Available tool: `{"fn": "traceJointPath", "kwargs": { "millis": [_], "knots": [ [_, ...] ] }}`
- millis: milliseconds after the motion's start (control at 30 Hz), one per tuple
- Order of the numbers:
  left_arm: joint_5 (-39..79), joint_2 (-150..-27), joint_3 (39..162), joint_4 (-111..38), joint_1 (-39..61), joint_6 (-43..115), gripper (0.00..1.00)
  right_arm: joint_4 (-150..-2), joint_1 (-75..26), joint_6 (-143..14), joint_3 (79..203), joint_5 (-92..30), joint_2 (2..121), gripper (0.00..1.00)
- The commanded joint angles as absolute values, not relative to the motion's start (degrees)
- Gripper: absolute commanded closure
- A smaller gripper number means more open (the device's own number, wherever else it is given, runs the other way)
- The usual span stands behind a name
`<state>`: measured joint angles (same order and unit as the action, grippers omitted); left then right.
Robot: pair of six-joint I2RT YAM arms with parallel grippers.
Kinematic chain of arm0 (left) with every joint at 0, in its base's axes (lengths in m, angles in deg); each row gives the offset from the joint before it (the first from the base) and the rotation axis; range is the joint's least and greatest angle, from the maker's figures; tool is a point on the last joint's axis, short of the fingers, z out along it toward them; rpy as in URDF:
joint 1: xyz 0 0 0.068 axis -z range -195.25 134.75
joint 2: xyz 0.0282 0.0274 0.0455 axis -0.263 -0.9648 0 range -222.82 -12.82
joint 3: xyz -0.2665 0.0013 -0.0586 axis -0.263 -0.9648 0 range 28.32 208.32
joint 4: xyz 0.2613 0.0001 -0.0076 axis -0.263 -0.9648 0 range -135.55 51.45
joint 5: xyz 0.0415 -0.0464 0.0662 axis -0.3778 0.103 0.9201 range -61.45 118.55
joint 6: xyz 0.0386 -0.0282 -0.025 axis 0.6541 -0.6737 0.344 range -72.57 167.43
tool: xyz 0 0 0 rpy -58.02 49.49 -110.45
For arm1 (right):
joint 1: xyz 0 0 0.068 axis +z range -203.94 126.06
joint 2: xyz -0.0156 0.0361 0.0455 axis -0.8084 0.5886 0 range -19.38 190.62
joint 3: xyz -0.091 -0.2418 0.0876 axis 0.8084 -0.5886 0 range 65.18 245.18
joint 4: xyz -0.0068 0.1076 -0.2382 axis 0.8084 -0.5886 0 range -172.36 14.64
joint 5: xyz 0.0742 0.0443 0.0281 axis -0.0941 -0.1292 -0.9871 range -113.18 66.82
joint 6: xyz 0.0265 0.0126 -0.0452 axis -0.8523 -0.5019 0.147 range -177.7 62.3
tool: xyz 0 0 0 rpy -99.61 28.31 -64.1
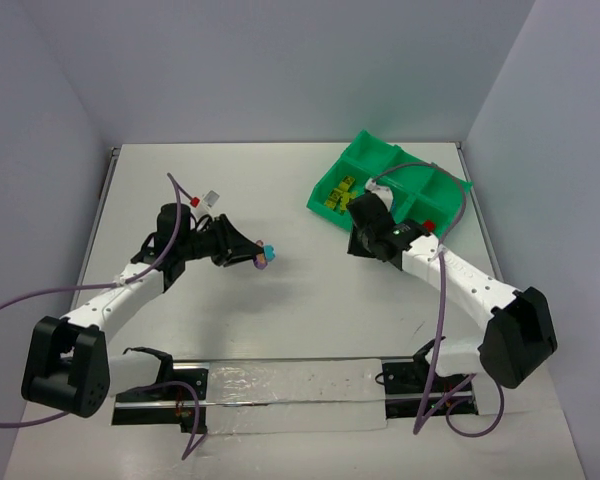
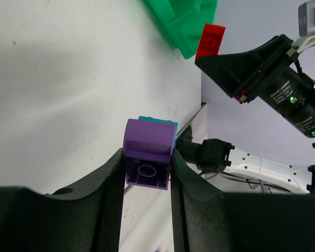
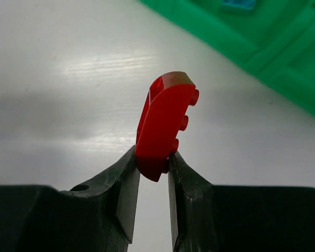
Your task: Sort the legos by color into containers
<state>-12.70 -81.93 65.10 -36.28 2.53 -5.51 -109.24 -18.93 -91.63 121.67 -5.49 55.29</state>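
My left gripper (image 1: 256, 257) is shut on a purple brick (image 2: 148, 152) with a cyan brick (image 2: 160, 121) joined to its far side, held above the table's middle. The pair shows in the top view (image 1: 265, 254). My right gripper (image 3: 153, 157) is shut on a red brick (image 3: 165, 123), held upright above the table just short of the green tray (image 3: 283, 63). In the top view this gripper (image 1: 362, 212) is at the tray's near left edge. The red brick also shows in the left wrist view (image 2: 210, 41). Several olive-yellow bricks (image 1: 340, 193) lie in the tray's left compartment.
The green tray (image 1: 380, 150) stands at the back right near the wall. A cyan brick (image 3: 239, 4) lies in one compartment and a red piece (image 1: 430, 224) shows at the tray's near side. A small red cable plug and a grey-white camera sit on my left arm's wrist.
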Motion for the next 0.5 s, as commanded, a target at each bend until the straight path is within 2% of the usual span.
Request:
{"fn": "traceJointPath", "kwargs": {
  "millis": [0,200,467],
  "knots": [
    [-10.48,-84.03,71.51,-42.72,2.15,0.23,1.00,-109.83,-25.58,-89.44,124.71,-5.82,54.36,1.00],
    [-8.11,-85.15,75.87,-47.95,2.15,4.19,1.00,-111.39,-36.28,-91.54,126.45,-1.53,54.28,1.00],
    [-7.17,-84.45,76.62,-49.65,2.15,5.21,1.00,-109.03,-43.80,-90.45,130.76,-0.92,59.72,1.00]
  ]
}}
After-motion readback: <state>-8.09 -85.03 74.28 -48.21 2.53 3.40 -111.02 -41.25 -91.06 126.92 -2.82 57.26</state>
